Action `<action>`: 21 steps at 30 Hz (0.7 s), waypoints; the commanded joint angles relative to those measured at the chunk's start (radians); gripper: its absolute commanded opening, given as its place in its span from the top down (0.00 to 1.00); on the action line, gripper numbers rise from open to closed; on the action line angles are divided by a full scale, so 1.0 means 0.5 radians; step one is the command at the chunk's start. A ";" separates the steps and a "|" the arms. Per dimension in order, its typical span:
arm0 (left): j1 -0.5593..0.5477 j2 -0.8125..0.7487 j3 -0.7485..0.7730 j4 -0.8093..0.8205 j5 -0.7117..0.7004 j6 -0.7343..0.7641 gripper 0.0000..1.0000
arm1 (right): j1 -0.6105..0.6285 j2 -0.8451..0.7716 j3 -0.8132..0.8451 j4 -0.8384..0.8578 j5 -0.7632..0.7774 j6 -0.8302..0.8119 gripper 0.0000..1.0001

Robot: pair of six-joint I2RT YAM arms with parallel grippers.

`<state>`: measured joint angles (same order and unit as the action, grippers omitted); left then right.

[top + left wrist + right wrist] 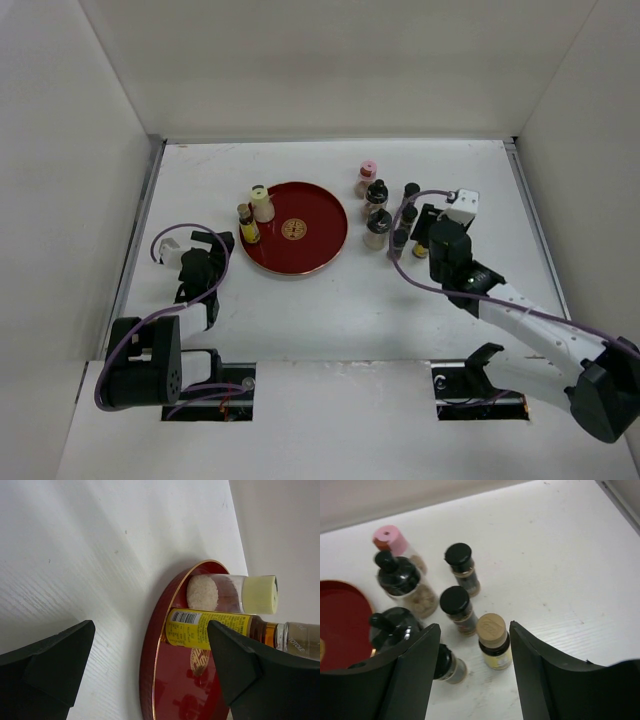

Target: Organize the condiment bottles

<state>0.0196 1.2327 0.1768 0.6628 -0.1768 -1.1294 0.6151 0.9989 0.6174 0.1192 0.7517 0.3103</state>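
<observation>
The red tray [310, 250] holds two condiment bottles at its left edge: a cream-capped one [262, 203] and a yellow-labelled one [247, 222]. The left wrist view shows the cream-capped bottle [230, 594], the yellow-labelled bottle [215, 629] and the tray [170, 690]. Several bottles stand right of the tray, a pink-capped one [368, 178] at the back. My left gripper [205, 245] is open and empty, left of the tray [151, 625]. My right gripper [422, 232] is open over the group [473, 625], its fingers well above a tan-capped yellow bottle [493, 639] without touching it.
In the right wrist view, black-capped bottles [456, 602] and a big black-topped jar [400, 580] crowd close to the left finger, and the pink-capped bottle [390, 537] stands beyond. White walls close in the table at left, back and right.
</observation>
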 commanded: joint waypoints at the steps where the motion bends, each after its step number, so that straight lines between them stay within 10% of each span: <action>1: 0.005 -0.011 0.024 0.113 0.025 0.007 0.00 | -0.078 0.113 0.130 -0.066 0.052 0.017 0.35; 21: -0.004 0.020 0.033 0.132 0.038 0.004 0.00 | -0.315 0.441 0.302 -0.208 -0.344 0.189 0.45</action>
<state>0.0174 1.2423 0.1768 0.6636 -0.1699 -1.1294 0.4587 1.2133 0.7250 0.0078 0.5983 0.3859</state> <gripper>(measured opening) 0.997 0.559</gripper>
